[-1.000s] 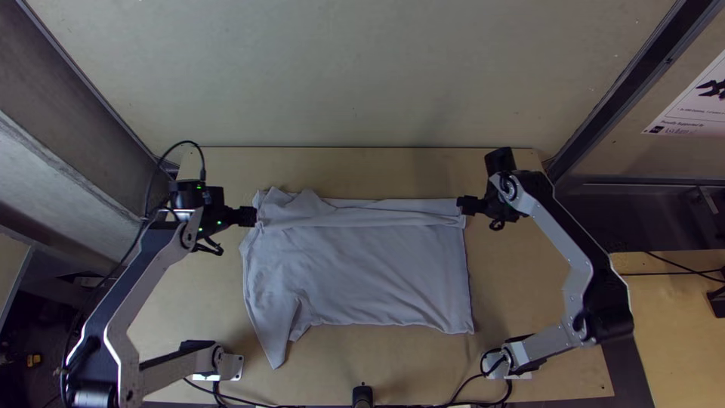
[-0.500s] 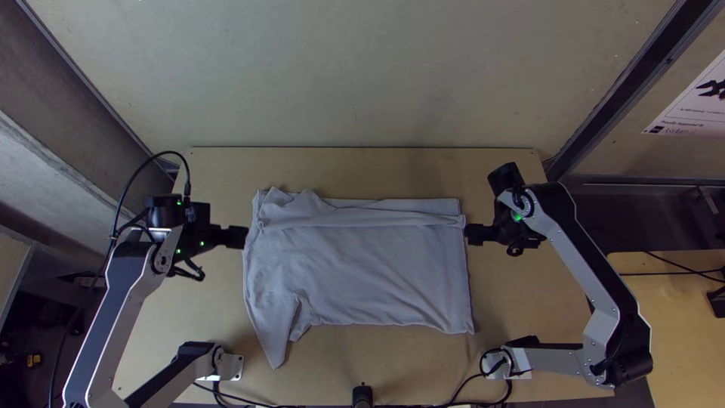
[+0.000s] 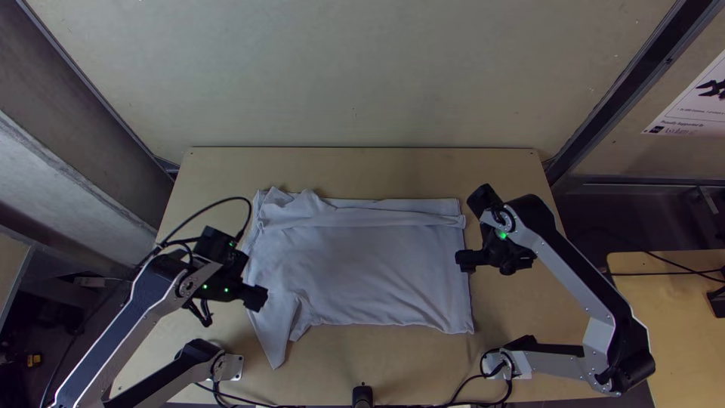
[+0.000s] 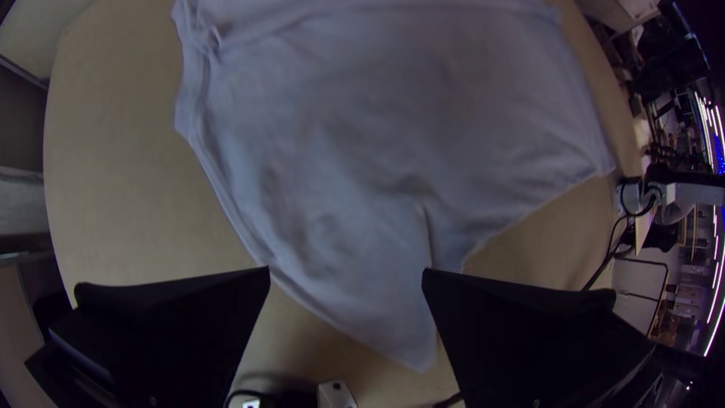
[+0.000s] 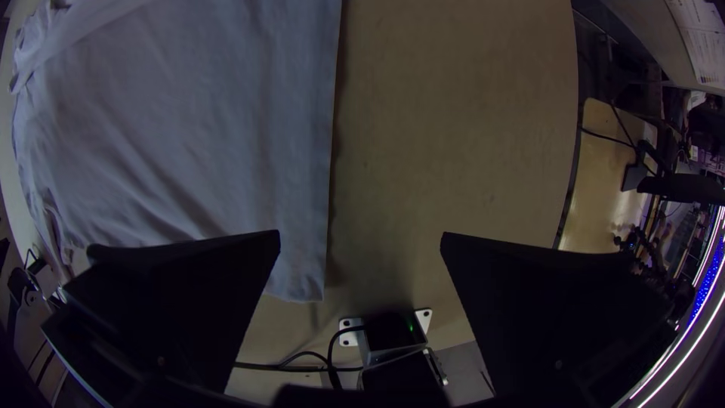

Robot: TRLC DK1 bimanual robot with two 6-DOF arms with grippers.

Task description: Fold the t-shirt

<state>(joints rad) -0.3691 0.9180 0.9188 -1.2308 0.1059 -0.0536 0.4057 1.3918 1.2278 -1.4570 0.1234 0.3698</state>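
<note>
Left gripper [image 3: 257,299] was at the t-shirt's left edge, fingers wide apart. Sleeve [image 3: 276,340] ran from just beside it toward the near table edge. T-shirt [image 3: 370,264] lay mostly spread between both grippers, folded-over band beyond them. Right gripper [image 3: 464,261] sat at its right edge, fingers also wide apart.
</note>
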